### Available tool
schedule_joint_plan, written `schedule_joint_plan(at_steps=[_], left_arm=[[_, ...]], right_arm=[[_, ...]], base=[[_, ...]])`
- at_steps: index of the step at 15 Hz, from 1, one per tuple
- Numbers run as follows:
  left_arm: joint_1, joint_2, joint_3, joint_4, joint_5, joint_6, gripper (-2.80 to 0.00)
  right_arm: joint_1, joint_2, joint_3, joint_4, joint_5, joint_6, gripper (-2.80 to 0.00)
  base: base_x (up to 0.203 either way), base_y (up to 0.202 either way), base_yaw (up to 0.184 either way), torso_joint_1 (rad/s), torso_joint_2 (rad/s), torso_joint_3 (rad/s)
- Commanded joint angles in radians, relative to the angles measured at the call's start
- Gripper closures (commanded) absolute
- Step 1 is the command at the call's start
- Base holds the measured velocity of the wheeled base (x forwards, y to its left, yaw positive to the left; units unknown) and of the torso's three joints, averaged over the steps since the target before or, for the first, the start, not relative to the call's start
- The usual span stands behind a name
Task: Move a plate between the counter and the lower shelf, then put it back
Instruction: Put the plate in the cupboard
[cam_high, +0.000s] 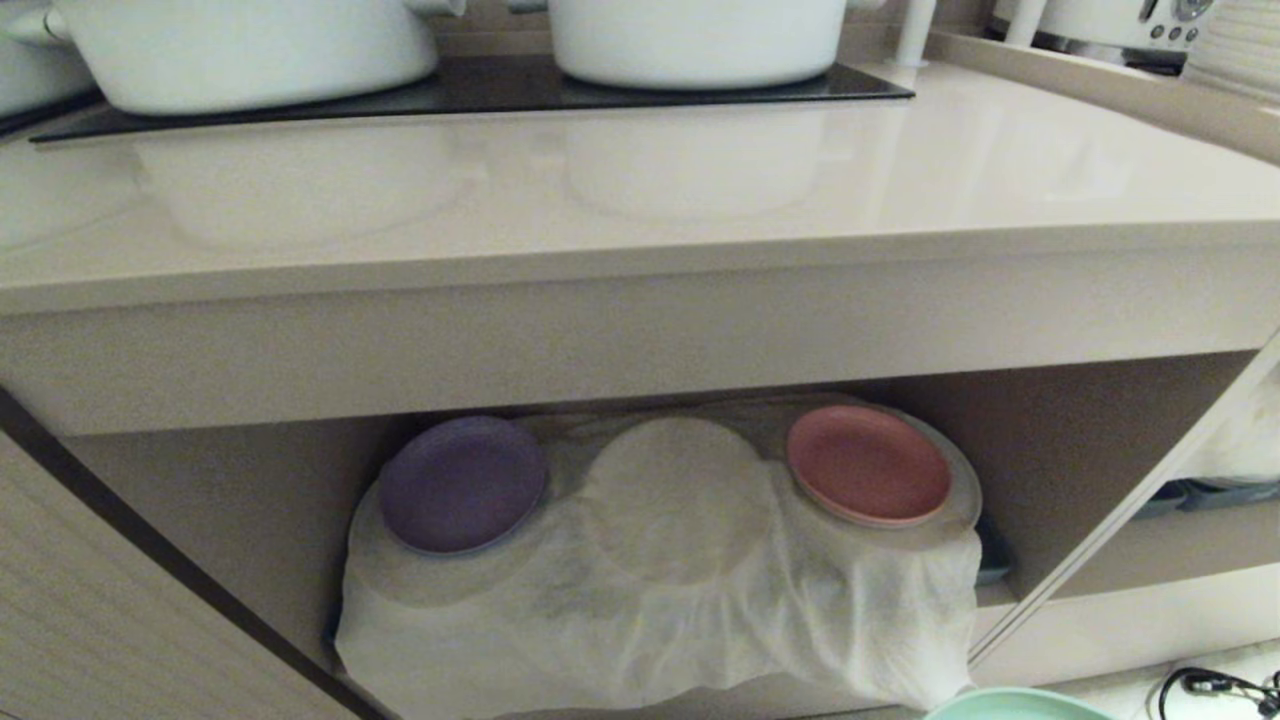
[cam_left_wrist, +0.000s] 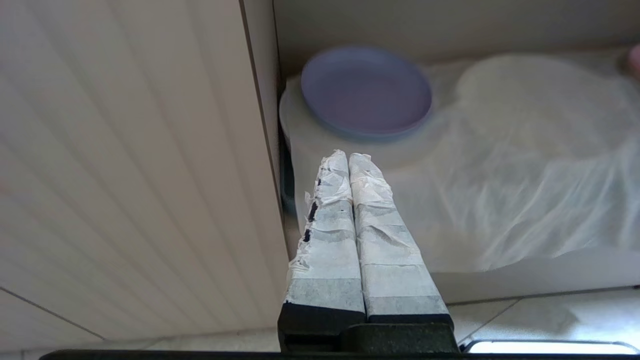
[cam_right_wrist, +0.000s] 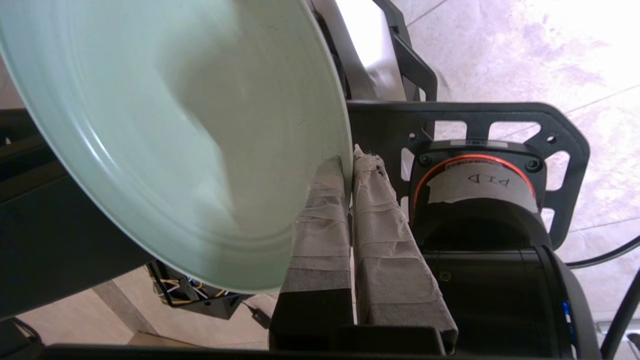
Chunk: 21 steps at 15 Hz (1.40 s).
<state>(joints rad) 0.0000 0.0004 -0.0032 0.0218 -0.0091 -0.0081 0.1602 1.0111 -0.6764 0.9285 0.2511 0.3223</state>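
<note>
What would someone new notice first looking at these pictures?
Probably the purple plate and pink plate sitting on the white cloth in the lower shelf, with a bare round hump between them. Next, the mint-green plate, clamped by its rim in the right gripper below the shelf's front. Big white pots stand on the counter above.

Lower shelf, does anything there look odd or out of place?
The white cloth on the lower shelf sags over its front edge. The purple plate and pink plate sit on humps, but the middle hump is bare. The mint-green plate is off the shelf, pinched at its rim by the right gripper.
</note>
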Motion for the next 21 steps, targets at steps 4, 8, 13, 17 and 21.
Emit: schedule_joint_plan(at_steps=[4,8,13,17,21], left_arm=[[0.000,0.000,0.000,0.000,0.000,-0.001,0.00],[0.000,0.000,0.000,0.000,0.000,0.000,0.00],[0.000,0.000,0.000,0.000,0.000,0.000,0.00],[0.000,0.000,0.000,0.000,0.000,-0.001,0.00],[0.000,0.000,0.000,0.000,0.000,-0.001,0.00]], right_arm=[[0.001,0.001,0.003,0.004,0.002,0.001,0.00],[0.001,0.001,0.000,0.004,0.002,0.001,0.00],[0.001,-0.001,0.000,0.004,0.002,0.001,0.00],[0.001,-0.006,-0.002,0.004,0.002,0.001,0.00],[0.001,-0.002,-0.002,0.002,0.001,0.001,0.00]], base=[[0.000,0.000,0.000,-0.142,0.46,0.313],[0.000,0.000,0.000,-0.053,0.22,0.163],[0.000,0.000,0.000,-0.002,0.01,0.007],[0.000,0.000,0.000,0.000,0.00,0.000],[0.000,0.000,0.000,0.000,0.00,0.000]])
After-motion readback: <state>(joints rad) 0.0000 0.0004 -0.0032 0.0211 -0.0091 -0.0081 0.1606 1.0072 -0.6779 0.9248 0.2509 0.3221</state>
